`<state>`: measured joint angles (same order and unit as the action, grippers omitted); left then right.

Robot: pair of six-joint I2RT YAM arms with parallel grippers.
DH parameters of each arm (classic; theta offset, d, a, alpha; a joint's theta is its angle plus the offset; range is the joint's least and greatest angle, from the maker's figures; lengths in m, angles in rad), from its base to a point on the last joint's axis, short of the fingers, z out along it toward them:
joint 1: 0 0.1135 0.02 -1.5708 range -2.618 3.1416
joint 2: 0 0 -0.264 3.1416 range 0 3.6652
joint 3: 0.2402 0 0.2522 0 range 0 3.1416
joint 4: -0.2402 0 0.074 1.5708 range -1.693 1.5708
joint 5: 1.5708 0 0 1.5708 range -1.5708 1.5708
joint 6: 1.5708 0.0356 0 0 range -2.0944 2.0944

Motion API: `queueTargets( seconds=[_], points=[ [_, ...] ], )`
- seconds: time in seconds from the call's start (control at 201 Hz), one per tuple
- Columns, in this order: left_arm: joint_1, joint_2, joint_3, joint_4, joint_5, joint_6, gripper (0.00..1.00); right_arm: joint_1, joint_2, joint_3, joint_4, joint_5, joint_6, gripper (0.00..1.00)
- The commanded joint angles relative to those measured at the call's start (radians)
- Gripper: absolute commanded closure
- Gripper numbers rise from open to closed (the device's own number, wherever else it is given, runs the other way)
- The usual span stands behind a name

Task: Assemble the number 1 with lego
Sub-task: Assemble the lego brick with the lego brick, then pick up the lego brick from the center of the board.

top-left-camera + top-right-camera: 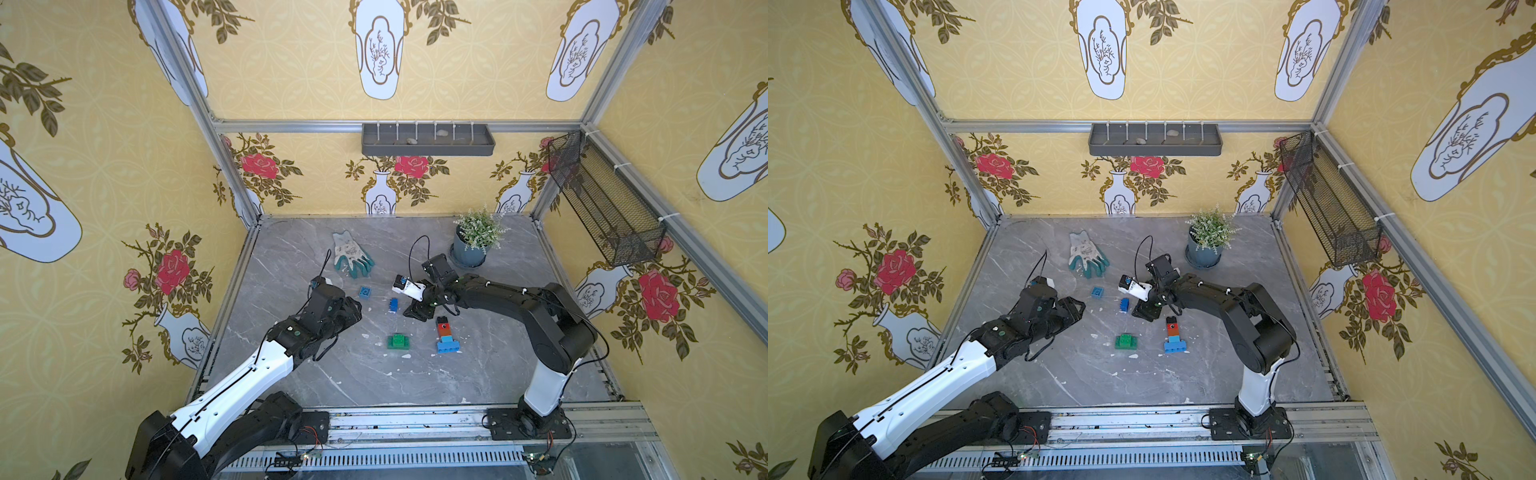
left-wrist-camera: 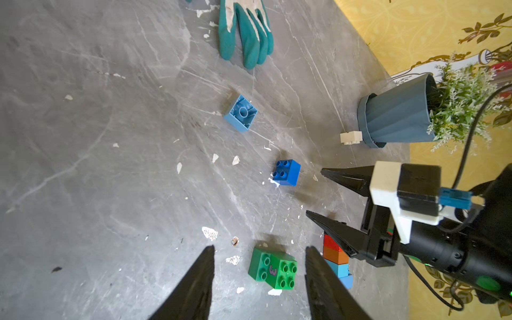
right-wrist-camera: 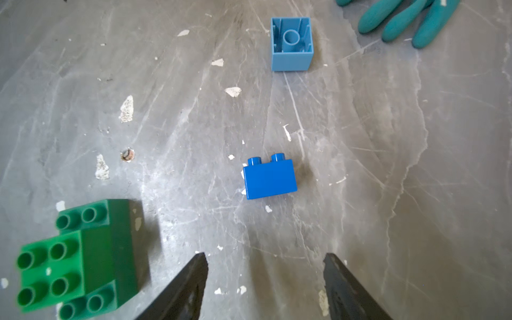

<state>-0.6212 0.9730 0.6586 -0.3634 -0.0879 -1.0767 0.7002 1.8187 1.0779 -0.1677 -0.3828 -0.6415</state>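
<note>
Top views | wall tray [image 1: 428, 150]: two stones [image 1: 411, 141] | pot [image 1: 465, 254]: plant [image 1: 480, 228] | both jaws apart, empty

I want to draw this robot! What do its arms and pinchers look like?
The left arm and right arm are black with one white section each. The left gripper and right gripper each have two black, pointed, wedge-shaped fingers. On the right wrist a white bracket carries a black camera box with a blue plug. Thin black cables loop off the wrists.
</note>
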Motion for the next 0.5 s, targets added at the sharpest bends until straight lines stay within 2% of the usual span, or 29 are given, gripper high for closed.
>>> queueTargets(
  seconds=[0.0, 0.339, 0.493],
  points=[
    [0.008, -0.004, -0.009, -0.006, -0.022, -0.017, 0.46, 0.002, 0.035, 0.026, 0.054, -0.017, -0.089, 0.32],
    [0.038, 0.022, -0.012, 0.016, 0.005, -0.028, 0.46, 0.011, 0.123, 0.081, 0.066, -0.08, -0.138, 0.41],
    [0.045, 0.03, -0.008, 0.017, 0.015, -0.028, 0.46, 0.02, 0.153, 0.098, 0.077, -0.078, -0.151, 0.42]
  ],
)
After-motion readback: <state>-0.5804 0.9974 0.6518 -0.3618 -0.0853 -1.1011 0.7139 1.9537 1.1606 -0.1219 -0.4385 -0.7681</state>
